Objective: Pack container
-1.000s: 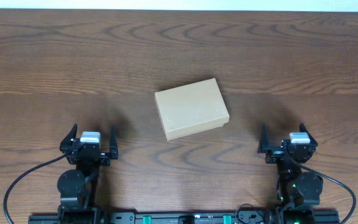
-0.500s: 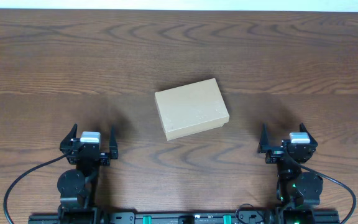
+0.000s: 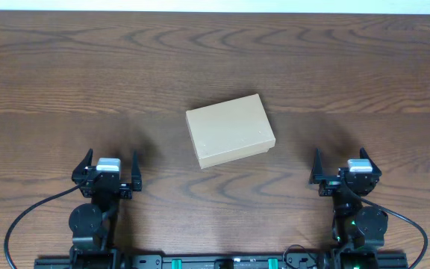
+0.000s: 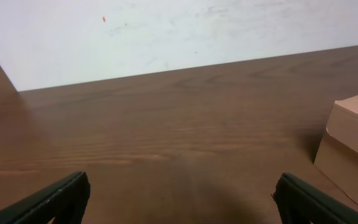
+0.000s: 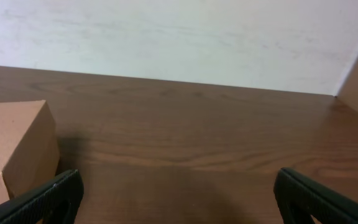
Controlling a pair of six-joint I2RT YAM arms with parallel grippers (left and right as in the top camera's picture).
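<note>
The container (image 3: pixel 230 131) is a plain tan cardboard box lying closed in the middle of the wooden table, slightly turned. Its corner shows at the right edge of the left wrist view (image 4: pixel 355 146) and at the left edge of the right wrist view (image 5: pixel 14 146). My left gripper (image 3: pixel 111 163) sits near the front left, open, with only bare table between its fingers (image 4: pixel 181 193). Over at the front right my right gripper (image 3: pixel 343 162) is open too, and nothing lies between its fingers (image 5: pixel 178 196). Both stand well short of the box.
A white wall (image 4: pixel 166 31) rises behind the table's far edge. Black cables (image 3: pixel 28 220) loop near the arm bases along the front edge. Brown wood table (image 3: pixel 88 67) surrounds the box on all sides.
</note>
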